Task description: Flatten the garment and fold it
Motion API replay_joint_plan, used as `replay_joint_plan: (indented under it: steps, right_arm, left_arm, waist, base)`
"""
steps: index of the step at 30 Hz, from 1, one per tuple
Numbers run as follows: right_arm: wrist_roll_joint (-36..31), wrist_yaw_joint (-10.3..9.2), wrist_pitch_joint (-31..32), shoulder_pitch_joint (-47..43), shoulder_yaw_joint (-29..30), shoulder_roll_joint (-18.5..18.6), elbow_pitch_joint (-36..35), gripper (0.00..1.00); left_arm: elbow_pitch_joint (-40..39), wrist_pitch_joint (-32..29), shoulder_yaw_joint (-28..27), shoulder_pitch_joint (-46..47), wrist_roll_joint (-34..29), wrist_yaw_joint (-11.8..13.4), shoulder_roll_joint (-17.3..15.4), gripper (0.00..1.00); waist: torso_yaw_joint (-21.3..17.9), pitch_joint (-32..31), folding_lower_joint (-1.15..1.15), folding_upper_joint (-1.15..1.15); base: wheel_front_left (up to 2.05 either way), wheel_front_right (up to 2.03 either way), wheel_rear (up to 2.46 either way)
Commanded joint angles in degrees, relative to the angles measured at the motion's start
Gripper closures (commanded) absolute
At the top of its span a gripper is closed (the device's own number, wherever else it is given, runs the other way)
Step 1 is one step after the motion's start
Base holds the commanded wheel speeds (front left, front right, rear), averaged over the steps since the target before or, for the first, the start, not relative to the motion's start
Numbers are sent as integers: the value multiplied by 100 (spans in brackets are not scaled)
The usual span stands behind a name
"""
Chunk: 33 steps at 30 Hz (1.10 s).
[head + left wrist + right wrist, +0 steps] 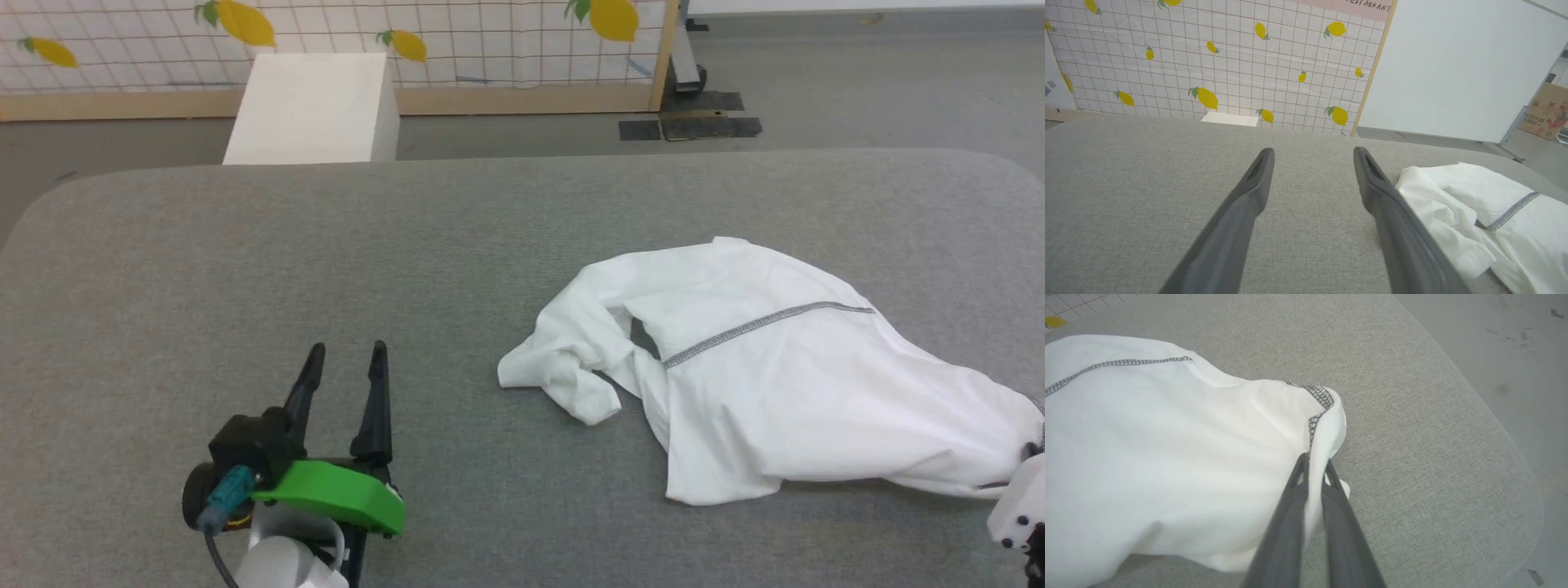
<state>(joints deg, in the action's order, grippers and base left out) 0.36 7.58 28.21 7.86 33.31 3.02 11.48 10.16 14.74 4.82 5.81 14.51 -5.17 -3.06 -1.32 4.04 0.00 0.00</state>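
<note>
Slippage looms if you tug hard: your right gripper [1314, 464] pinches only a thin fold of the garment [1167, 437]. Your left gripper [348, 349] gapes, empty.

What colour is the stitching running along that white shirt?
Dark grey zigzag stitching on the white garment; the right wrist view shows it best.
</note>
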Motion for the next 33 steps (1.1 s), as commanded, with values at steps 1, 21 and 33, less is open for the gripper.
replay_joint_plan:
  steps: [1, 21, 33]
  right_arm:
    - [164, -9, -229, -120, -105, -11, -4, 0]
    - [995, -9, -2971, -561, -2272, -13, -1120, 0]
    - [1197, -9, -3164, -357, -2686, -13, -976, 0]
  left_arm:
    - [57, 26, 45, 32, -42, -42, 17, 0]
    - [2120, -2531, 1665, 2958, 676, 866, 18, 0]
    - [3130, -4826, 2078, 3574, 723, 652, -204, 100]
  waist:
    - [-115, 17, 0, 0]
    - [-1139, 857, 0, 0]
    - [-1380, 1196, 0, 0]
  base:
    - [0, 0, 0]
    - [0, 0, 0]
    - [0, 0, 0]
